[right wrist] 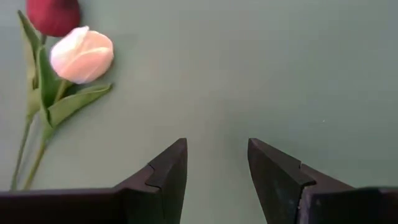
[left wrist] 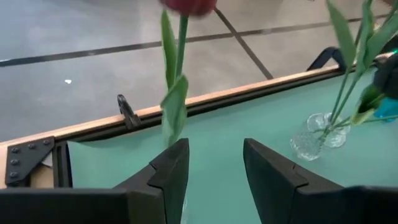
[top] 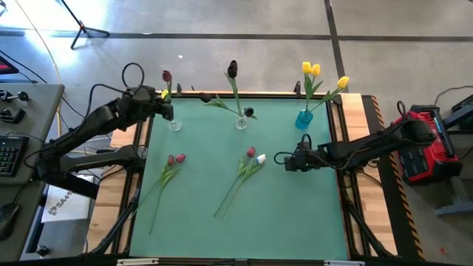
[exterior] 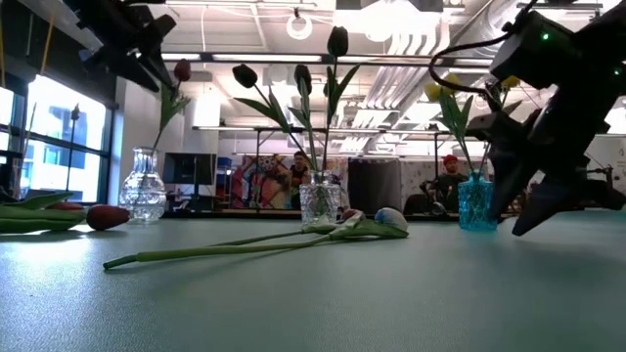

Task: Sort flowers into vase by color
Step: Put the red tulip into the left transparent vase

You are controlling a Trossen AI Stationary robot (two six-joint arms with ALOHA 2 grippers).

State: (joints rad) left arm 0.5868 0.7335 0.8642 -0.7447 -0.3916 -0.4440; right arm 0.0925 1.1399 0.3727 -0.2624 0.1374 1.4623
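Observation:
My left gripper (top: 167,111) is open, high over the table's far left, beside a red tulip (top: 166,76) that stands in a clear vase (top: 175,124). In the left wrist view the tulip's stem (left wrist: 180,43) rises just beyond the fingers. A second clear vase (top: 241,122) holds black tulips (top: 233,69). A blue vase (top: 304,118) holds yellow tulips (top: 311,69). Two red tulips (top: 176,159) lie on the mat at the left. A red and a white tulip (top: 256,156) lie mid-table. My right gripper (top: 284,160) is open, just right of those heads. My left gripper stands open at the red tulip's stem; a leaf (left wrist: 173,109) runs down to one fingertip (left wrist: 176,155). Whether that finger touches it, I cannot tell. The tulip stays upright in its vase.
The green mat (top: 295,214) is bare along its near edge. Wooden strips (top: 362,192) border it on the left and right. A red device (top: 423,144) sits beyond the right edge, a keyboard (top: 9,151) beyond the left. People show in the room behind the table.

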